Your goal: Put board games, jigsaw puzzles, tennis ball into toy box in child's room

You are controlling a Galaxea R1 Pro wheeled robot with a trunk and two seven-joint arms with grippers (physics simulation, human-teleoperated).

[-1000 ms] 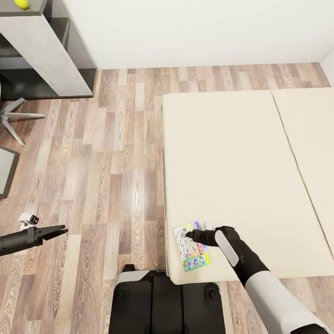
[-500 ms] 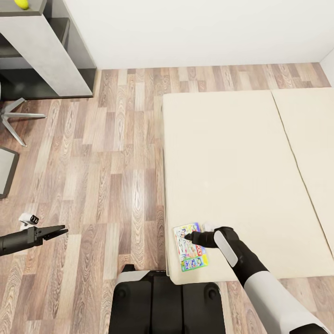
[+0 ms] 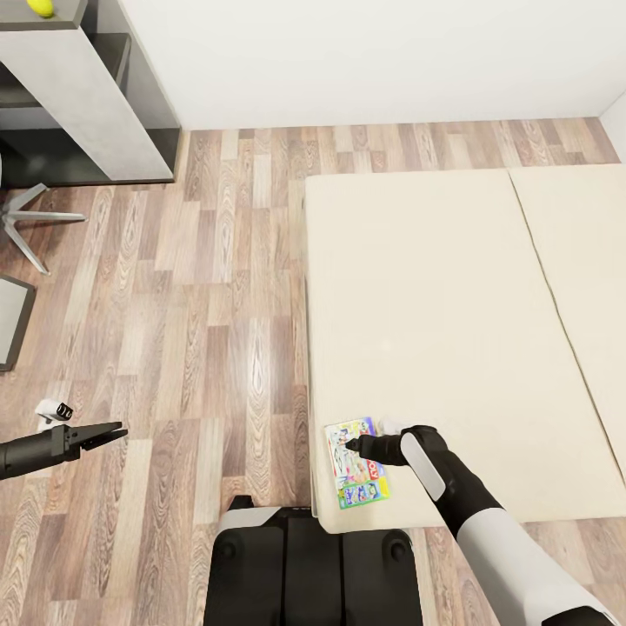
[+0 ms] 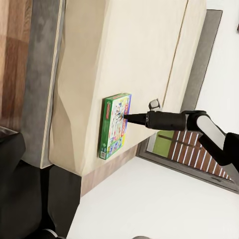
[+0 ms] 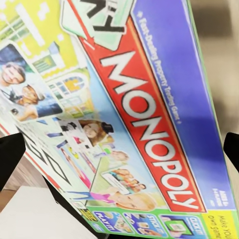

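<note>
One board game (image 3: 356,463), a Monopoly box with green edges, lies flat on the cream bed (image 3: 452,304) at its near left corner. My right gripper (image 3: 351,443) rests its tip on the box's cover (image 4: 115,125), and its two fingers stand wide apart at the sides of the right wrist view, with the cover (image 5: 124,114) between them. My left gripper (image 3: 106,435) hangs over the wood floor far to the left, slightly open and holding nothing. The tennis ball (image 3: 40,7) sits on the table (image 3: 52,52) at the far left. The toy box and jigsaw puzzles are out of view.
My dark base (image 3: 313,569) stands against the bed's near corner. A chair's star foot (image 3: 30,222) and a grey seat edge (image 3: 13,317) lie on the floor by the table. Open plank floor (image 3: 217,304) stretches between table and bed.
The right gripper has edged slightly left and the board game under it has shifted and turned a little toward the bed's corner. The left arm has stayed put.
</note>
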